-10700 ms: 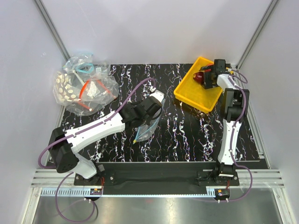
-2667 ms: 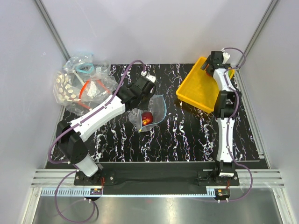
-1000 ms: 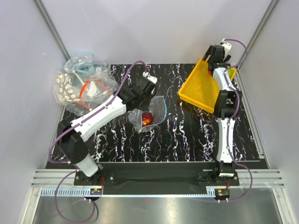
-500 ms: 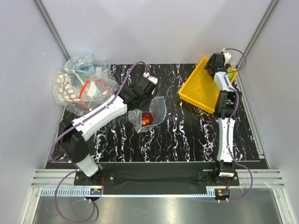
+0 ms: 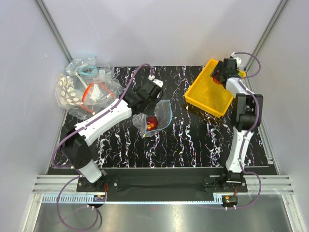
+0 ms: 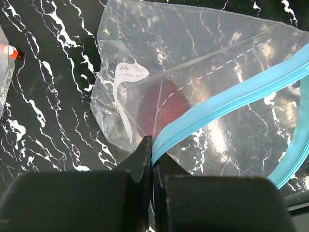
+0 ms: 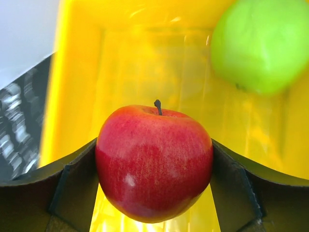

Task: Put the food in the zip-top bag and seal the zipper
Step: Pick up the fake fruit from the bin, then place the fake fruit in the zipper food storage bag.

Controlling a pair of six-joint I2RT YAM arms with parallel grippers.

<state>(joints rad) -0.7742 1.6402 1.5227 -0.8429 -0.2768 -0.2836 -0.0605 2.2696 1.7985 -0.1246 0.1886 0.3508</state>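
Bag open: maroon fruit in; red, green out.

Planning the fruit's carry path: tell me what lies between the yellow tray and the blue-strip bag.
Only bare black marbled tabletop lies between the yellow tray and the zip-top bag. The top external view shows nothing resting on that stretch.

The black, white-veined desk carries a heap of clear bags at far left, a yellow tray at far right, and the zip-top bag near its middle.
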